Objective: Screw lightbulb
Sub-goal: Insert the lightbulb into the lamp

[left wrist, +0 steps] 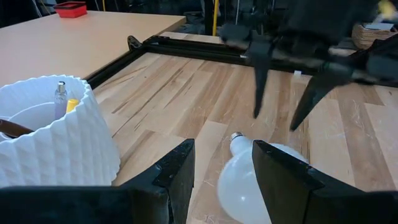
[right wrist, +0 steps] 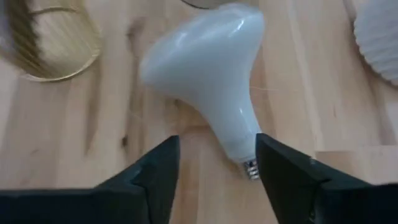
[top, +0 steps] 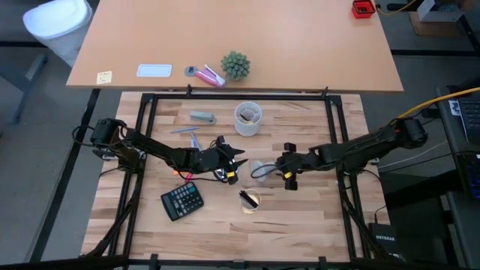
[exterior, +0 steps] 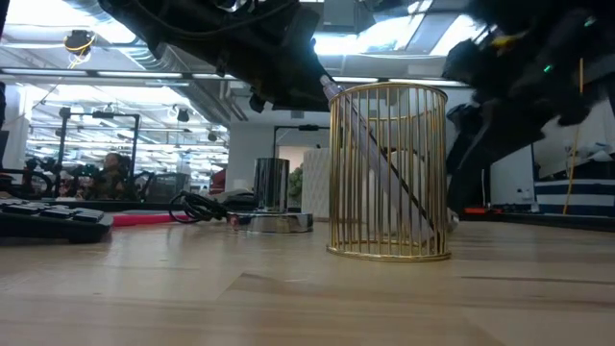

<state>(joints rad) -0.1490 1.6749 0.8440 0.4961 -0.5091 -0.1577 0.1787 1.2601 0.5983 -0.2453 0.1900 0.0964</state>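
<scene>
Right gripper (right wrist: 211,168), jaws parted, hovers above the base end of the lightbulb (right wrist: 208,68) without gripping; left gripper (left wrist: 221,180), jaws parted, faces its dome. The white, pear-shaped bulb lies on the table (top: 300,217). Gold wire cup (exterior: 388,171) holds a pen; white ribbed cup (left wrist: 53,140) holds small items.

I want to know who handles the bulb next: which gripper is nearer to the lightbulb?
Right, narrowly. The lightbulb lies on the table between both grippers. The right gripper, open, is above its screw base. The left gripper, open, faces its round end from the other side.
</scene>
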